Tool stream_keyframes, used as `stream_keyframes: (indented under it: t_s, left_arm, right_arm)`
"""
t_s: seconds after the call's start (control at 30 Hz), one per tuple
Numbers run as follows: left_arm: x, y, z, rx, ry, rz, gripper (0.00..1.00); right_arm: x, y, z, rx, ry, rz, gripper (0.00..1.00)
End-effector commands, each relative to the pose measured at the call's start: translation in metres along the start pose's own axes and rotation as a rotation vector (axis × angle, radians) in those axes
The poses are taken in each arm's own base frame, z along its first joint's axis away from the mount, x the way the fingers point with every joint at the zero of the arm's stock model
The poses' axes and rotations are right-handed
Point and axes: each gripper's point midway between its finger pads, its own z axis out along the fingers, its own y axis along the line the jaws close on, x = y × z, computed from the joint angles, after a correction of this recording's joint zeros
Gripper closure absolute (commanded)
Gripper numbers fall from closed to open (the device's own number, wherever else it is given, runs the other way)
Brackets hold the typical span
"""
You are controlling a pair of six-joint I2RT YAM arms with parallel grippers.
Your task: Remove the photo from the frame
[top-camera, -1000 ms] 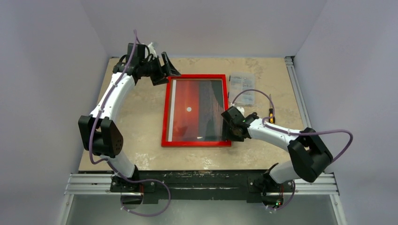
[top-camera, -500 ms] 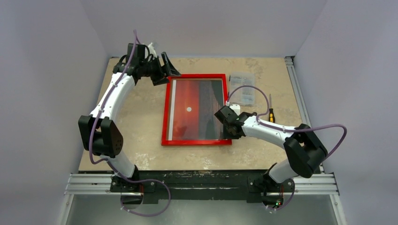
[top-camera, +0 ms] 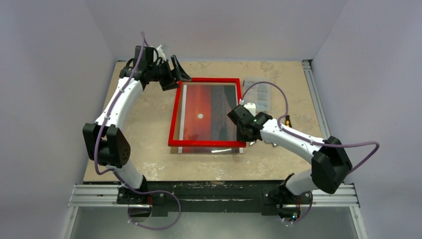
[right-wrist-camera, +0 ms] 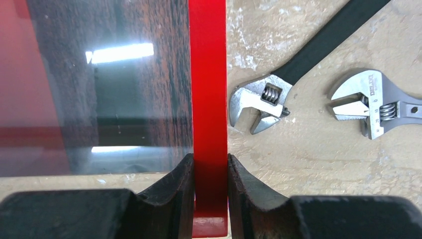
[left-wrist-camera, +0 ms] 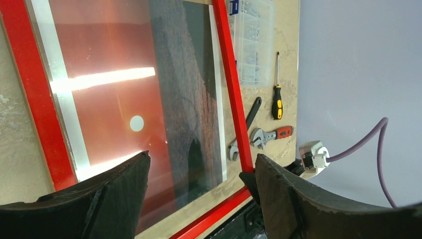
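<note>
The left end effector [top-camera: 177, 74] hovers over the far left corner of the frame [top-camera: 174, 112], its jaws spread wide with nothing between them. Through its wrist camera the two dark fingers [left-wrist-camera: 114, 194] stand well apart above the glazed picture.

The thin red frame is over the middle of the desk [top-camera: 144, 124], its near side lifted by the right gripper, its long sides running away from the arms. The photo [top-camera: 196, 99], a red-orange sky with a small white sun and a dark landscape along its right side, sits under the frame's glass, which catches bright reflections of the lamps. A narrow strip of the photo's near edge shows just outside the frame's near rail, so the two are no longer squarely aligned.

The right end effector [top-camera: 244, 135] is clamped narrowly on the frame's right rail close to the near right corner; in its wrist view both fingers [right-wrist-camera: 174, 184] press against the sides of the red bar.

Just right of that rail lie a black-handled adjustable wrench [right-wrist-camera: 261, 102] and a second adjustable wrench [right-wrist-camera: 370, 102] with a red handle. Farther along are a yellow-and-black screwdriver [left-wrist-camera: 276, 94] and a clear plastic parts box [left-wrist-camera: 251, 40].
</note>
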Motion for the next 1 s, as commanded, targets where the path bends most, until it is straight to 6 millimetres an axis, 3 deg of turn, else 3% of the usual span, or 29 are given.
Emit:
stream_keyframes:
  t_s: [0.0,0.23,0.47,0.57,0.67,0.97]
  left_arm:
    - [-0.010,-0.020,-0.020,0.049,-0.058,0.049,0.26]
    - [-0.013,-0.021,-0.026,0.052,-0.074,0.050,0.26]
    - [-0.019,-0.021,-0.036,0.043,-0.101,0.060,0.26]
    - [-0.025,-0.022,-0.046,0.045,-0.124,0.061,0.26]
    - [-0.033,-0.021,-0.060,0.043,-0.165,0.064,0.26]
    - [-0.049,-0.014,-0.089,0.021,-0.249,0.061,0.26]
  right_arm:
    - [-0.033,0.007,-0.019,-0.002,-0.109,0.022,1.00]
    - [-0.049,0.023,-0.023,0.035,-0.186,-0.023,1.00]
    - [-0.068,0.069,-0.029,0.014,-0.265,-0.078,1.00]
    - [-0.073,0.098,-0.030,-0.038,-0.280,-0.055,1.00]
    - [-0.072,0.141,-0.032,-0.136,-0.292,-0.025,1.00]
    - [-0.056,0.253,-0.034,-0.289,-0.311,0.089,1.00]
